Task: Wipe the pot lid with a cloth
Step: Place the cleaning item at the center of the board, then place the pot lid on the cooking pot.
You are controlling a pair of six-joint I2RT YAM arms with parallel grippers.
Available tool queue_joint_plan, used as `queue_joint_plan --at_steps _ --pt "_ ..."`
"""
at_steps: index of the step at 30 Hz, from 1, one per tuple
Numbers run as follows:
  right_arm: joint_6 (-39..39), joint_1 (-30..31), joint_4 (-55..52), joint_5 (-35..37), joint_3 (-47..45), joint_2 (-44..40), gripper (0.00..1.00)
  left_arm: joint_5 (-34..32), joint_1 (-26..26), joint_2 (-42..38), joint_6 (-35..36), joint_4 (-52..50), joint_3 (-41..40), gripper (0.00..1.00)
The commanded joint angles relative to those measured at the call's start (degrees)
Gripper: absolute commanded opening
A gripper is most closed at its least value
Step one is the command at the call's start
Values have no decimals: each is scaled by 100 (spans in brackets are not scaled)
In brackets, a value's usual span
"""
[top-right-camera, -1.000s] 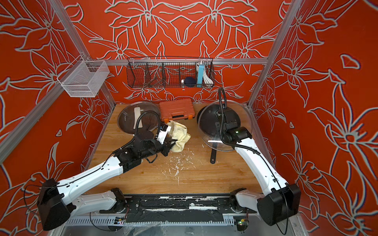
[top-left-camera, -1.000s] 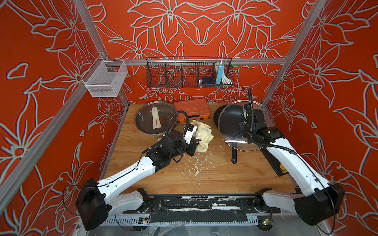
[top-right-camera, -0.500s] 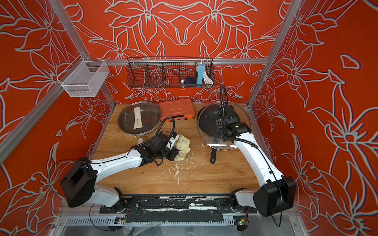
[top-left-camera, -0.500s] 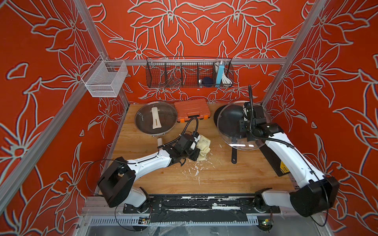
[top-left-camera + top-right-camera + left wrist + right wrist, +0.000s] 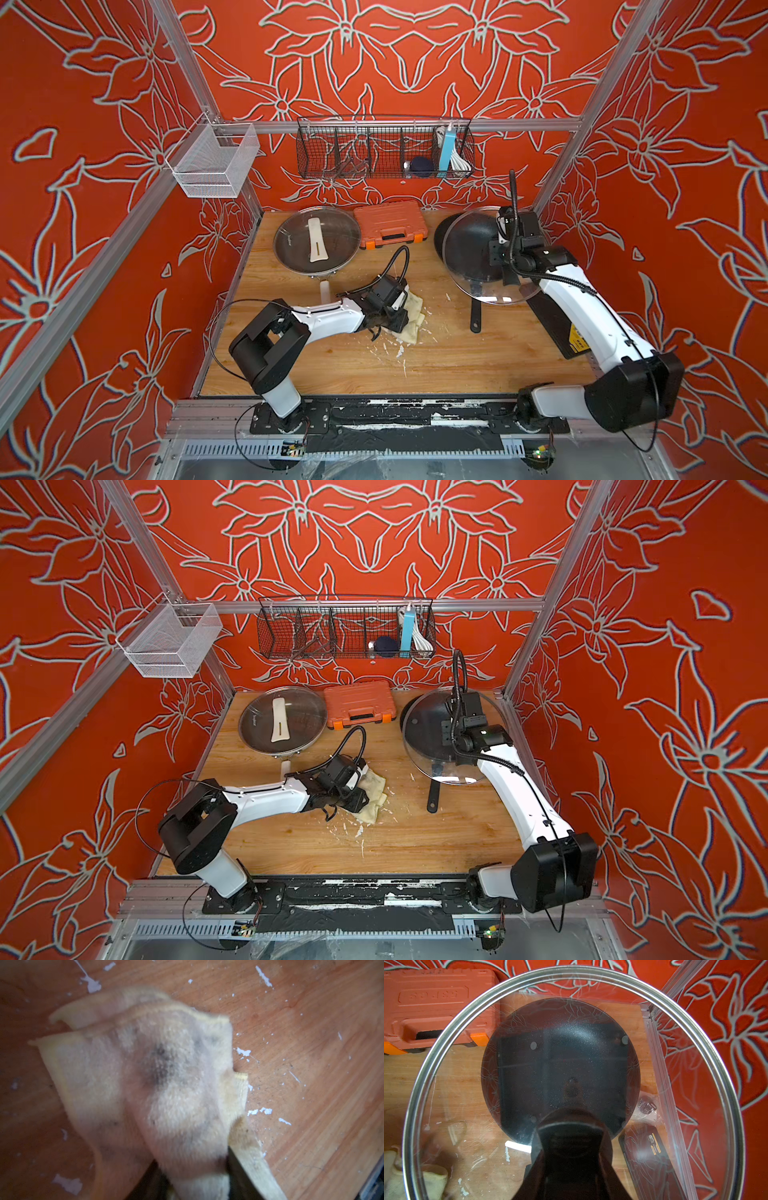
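left gripper (image 5: 400, 325) is sitting lower now, jaws opening over the stained cloth (image 5: 415, 305) mid-frame; right gripper (image 5: 498, 249) is still pinching the glass pot lid (image 5: 478, 291).

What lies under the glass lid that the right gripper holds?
Through the glass lid, held by the right gripper, a black pan and the wooden table show beneath it. The gripper covers the lid's knob and part of the pan.
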Motion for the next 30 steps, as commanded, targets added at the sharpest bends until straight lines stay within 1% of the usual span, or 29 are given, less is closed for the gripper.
queue_joint_plan --at_steps 1,3,5,8,14,20,21,22,24,30 --pt "168 -107 487 -83 525 -33 0 66 19 -343 3 -49 90 77" --pt "177 -157 458 -166 601 82 0 58 19 -587 41 5 35 87" --pt "181 -197 388 -255 719 233 0 21 19 -899 85 152 -94 94" --pt "166 -245 248 -372 989 537 0 154 4 -1521 301 582 -415 99" --pt "144 -341 -114 -578 1772 1281 0 558 -34 -2714 619 1079 -877 99" --pt "65 -448 -352 -665 2346 1934 0 980 -49 -3667 989 1387 -1329 99" --pt "56 -451 -412 -674 2462 2046 0 1064 -52 -3706 1062 1403 -1361 99" --pt "54 -451 -466 -675 2599 2192 0 1145 -52 -3952 1144 1377 -1384 99" --pt "42 -456 -549 -691 2837 2448 0 1268 -58 -4095 1277 1340 -1429 99" --pt "-67 -459 -714 -636 3449 3092 0 1170 -68 -4314 1448 1358 -1523 99"
